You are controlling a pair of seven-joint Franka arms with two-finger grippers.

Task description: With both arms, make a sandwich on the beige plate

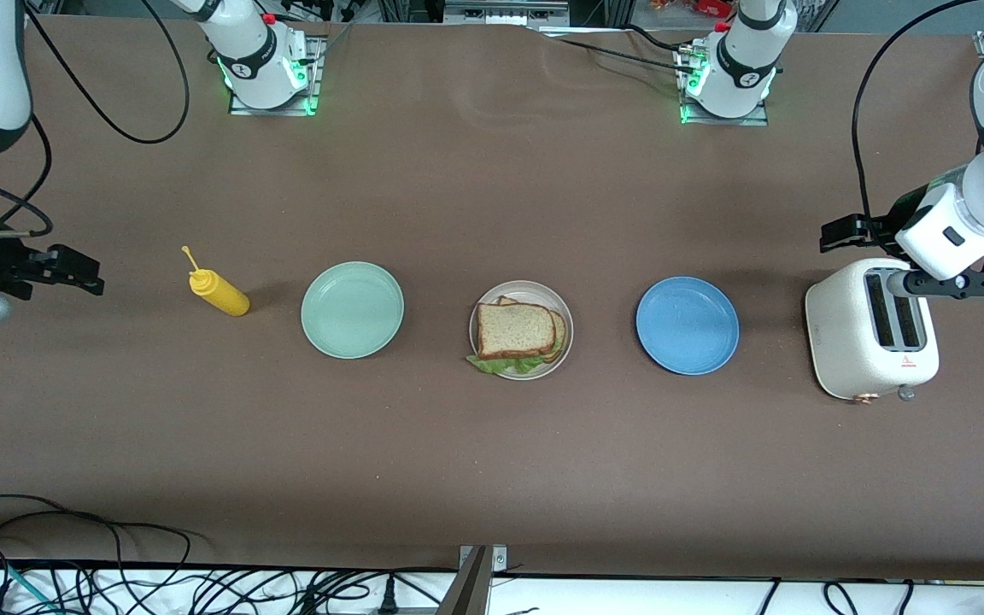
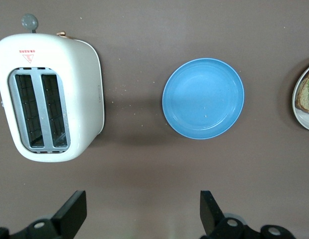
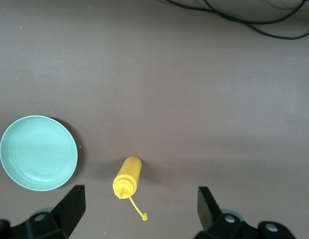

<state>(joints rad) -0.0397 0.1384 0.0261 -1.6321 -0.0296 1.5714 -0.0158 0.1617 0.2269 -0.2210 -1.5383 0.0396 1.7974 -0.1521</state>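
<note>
The sandwich (image 1: 516,331), two tan bread slices with green lettuce poking out between them, lies on the beige plate (image 1: 566,318) at mid-table. Its edge (image 2: 306,94) and the plate's rim (image 2: 300,113) also show in the left wrist view. My left gripper (image 1: 840,233) hangs open and empty in the air beside the toaster, at the left arm's end of the table; its wrist view shows the gripper (image 2: 142,201) over bare tabletop. At the right arm's end my right gripper (image 1: 75,270) is open and empty, with the gripper (image 3: 139,198) over the yellow bottle.
A blue plate (image 1: 687,325) and a white toaster (image 1: 869,337) stand toward the left arm's end. A mint-green plate (image 1: 352,309) and a yellow squeeze bottle (image 1: 219,292), standing upright, are toward the right arm's end. Cables (image 1: 116,581) run along the table's front edge.
</note>
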